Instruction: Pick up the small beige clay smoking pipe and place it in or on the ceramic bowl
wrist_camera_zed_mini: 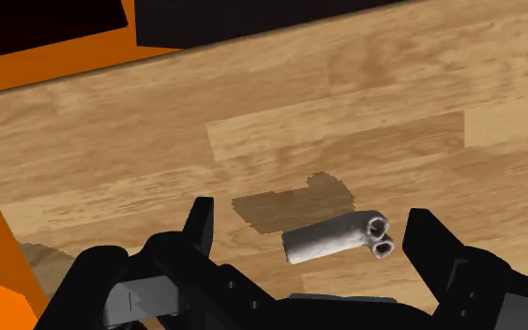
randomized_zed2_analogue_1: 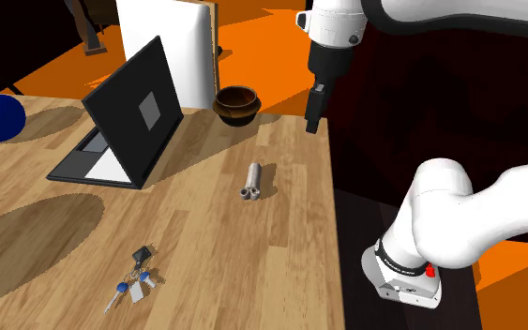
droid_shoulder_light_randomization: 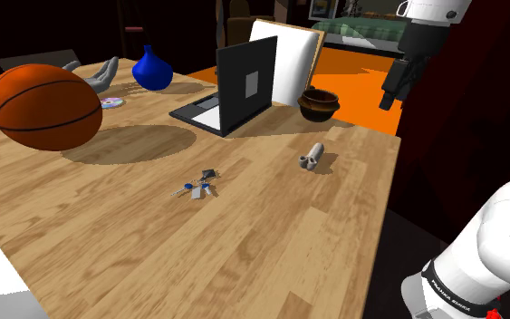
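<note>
Pipe: pale grey, short and stubby, lying flat on the table, right of centre in the shoulder view. Judged light, rigid and brittle if dropped. The round stem may roll, so take it across the straight stem, mid-length. Jaws: apart, high above the table; in the wrist view the pipe lies between them, untouched. Bowl: dark brown, upper right of centre, near the laptop; nothing visible inside.
</note>
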Robot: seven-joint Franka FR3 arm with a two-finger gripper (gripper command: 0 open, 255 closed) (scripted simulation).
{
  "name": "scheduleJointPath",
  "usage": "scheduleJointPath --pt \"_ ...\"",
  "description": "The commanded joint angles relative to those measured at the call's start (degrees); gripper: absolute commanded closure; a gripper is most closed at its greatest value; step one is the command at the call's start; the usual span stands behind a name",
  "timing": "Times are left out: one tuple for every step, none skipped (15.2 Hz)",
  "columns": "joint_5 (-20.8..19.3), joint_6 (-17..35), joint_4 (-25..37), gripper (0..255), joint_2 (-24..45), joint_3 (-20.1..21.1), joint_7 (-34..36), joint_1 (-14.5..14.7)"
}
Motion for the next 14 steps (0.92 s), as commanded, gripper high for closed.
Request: scheduleJointPath --pt "0.0 0.0 0.0 0 0.0 0.0 0.0 0.0" --pt "1.2 2.0 -2.0 0 -0.5 1.4 4.5 -1.0" --pt "2.5 4.1 -4.0 0 -0.9 2.9 9.0 -2.1" --pt "3.8 6.3 -5.7 0 -1.1 4.5 13.4 -3.2" --pt "5.0 8.5 -7.4 0 -1.2 6.1 17.8 -4.2" --pt "6.3 10.8 -8.9 0 -1.1 7.8 22.2 -5.2" --pt "7.5 13.1 -10.3 0 -0.8 9.4 26.6 -6.2" --pt "8.7 15.5 -11.5 0 -0.3 11.2 31.0 -7.2" --pt "9.9 17.9 -12.5 0 0.3 12.9 35.4 -8.2" --pt "11.0 20.3 -13.4 0 1.2 14.7 39.8 -9.2" --pt "12.0 22.8 -14.2 0 2.2 16.5 44.1 -10.3" --pt "13.0 25.3 -14.8 0 3.3 18.4 48.5 -11.4" --pt "13.9 27.7 -15.2 0 4.7 20.3 52.9 -12.6" --pt "14.6 30.2 -15.5 0 6.1 22.2 57.3 -13.8"
